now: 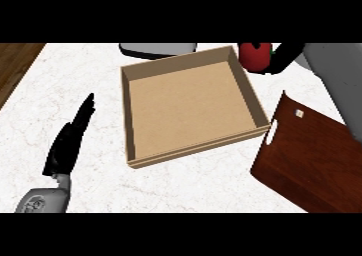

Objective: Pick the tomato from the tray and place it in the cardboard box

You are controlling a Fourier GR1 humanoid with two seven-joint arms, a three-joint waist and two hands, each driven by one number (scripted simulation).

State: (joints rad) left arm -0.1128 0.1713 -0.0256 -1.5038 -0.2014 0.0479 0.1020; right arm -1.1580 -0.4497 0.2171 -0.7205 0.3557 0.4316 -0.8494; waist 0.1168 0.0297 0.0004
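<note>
Tomato [255,56]: one, right hand [281,56] gripping | cardboard box [191,107]: one | left hand [69,142] open

A kitchen, by the look of it; a white marble tabletop [213,185] carries a wooden tray [313,160]. Wood flooring [10,70] shows beside it.
</note>
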